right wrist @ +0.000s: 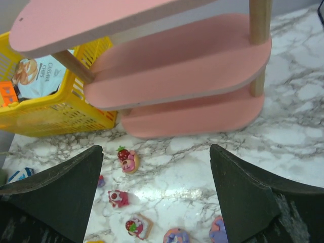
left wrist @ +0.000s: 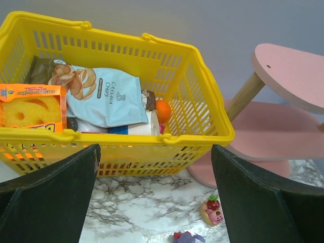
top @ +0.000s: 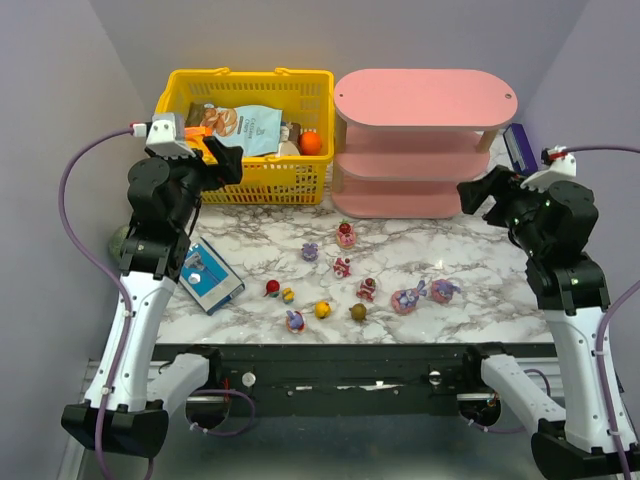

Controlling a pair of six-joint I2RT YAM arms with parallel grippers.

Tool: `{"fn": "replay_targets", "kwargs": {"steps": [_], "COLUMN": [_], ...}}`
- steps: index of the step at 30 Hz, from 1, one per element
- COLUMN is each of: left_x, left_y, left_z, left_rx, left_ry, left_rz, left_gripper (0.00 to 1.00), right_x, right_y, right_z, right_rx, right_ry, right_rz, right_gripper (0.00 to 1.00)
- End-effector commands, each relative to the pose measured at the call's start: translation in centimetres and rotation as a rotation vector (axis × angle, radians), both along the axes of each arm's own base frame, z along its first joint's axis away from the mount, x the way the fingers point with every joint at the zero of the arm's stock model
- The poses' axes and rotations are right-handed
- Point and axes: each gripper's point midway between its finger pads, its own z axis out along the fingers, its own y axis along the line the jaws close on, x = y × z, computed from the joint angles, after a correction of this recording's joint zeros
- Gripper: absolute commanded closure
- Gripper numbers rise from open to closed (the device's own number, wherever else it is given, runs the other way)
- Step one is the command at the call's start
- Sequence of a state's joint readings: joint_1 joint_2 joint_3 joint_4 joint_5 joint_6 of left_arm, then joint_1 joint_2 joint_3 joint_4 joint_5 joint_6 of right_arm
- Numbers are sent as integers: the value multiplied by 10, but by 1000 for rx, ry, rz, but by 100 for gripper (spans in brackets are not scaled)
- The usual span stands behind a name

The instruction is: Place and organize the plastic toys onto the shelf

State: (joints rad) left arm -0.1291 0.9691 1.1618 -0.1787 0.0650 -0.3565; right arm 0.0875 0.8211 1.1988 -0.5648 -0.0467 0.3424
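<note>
**Pink shelf waits, toys loose**

Toys lie scattered on the bench before the shelf. Left pincer and right pincer hang wide, empty. Small round toys could roll or squirt away under an off-centre pinch.

"CASSAVA CHIPS" on pale-blue bag

Left hand and right hand both aloft, wide open, empty.

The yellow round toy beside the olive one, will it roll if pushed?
Likely: the yellow round toy looks ball-shaped on a smooth marbled table. Being tiny, it's probably light and may slip from closing jaws.
</note>
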Motion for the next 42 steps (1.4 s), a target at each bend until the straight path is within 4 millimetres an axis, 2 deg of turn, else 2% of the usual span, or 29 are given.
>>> {"fn": "replay_targets", "kwargs": {"steps": [1,5,9,10,12,14,17,18,20,21,22,29,31,36,41,42], "left_x": [-5,-7,-5,-3,0,1,1,1,1,1,2,5,6,10,14,14], "left_y": [-11,-32,-40,-38,-30,-27,-25,-23,-22,-22,-22,-23,-20,-12,-10,-10], "left_z": [-3,1,-15,-16,-21,-24,-31,-35,-39,-40,-43,-48,-49,-52,-52,-51], "left_rx": [-50,-47,-54,-61,-102,-111,-102,-97,-98,-99,-104,-119,-117,-118,-113,-113], "left_ry": [-4,-40,-26,-26,-10,-2,9,15,25,27,33,36,39,53,55,55], "left_rz": [-58,-172,-197,-179,-118,-96,-78,-70,-57,-55,-51,-48,-31,30,49,50], "left_gripper": [1,1,1,1,1,1,1,1,1,1,1,1,1,1,1,1], "right_x": [-17,-31,-49,-55,-63,-76,-85,-89,-93,-98,-98,-101,-98,-93,-96,-96], "right_y": [2,6,12,12,19,23,26,27,31,34,36,35,30,14,5,-2], "right_z": [-43,-69,-105,-123,-142,-168,-180,-192,-200,-213,-216,-253,-256,-266,-285,-289], "right_rx": [106,192,263,277,292,323,378,386,415,423,435,464,471,441,419,395], "right_ry": [151,241,373,447,547,673,696,722,748,784,793,874,872,867,932,934], "right_rz": [-38,-58,-78,-95,-80,-95,-116,-124,-115,-112,-107,-171,-224,-335,-422,-462], "right_gripper": [6,8,12,17,24,36,50,54,66,70,78,83,87,87,94,94]}}
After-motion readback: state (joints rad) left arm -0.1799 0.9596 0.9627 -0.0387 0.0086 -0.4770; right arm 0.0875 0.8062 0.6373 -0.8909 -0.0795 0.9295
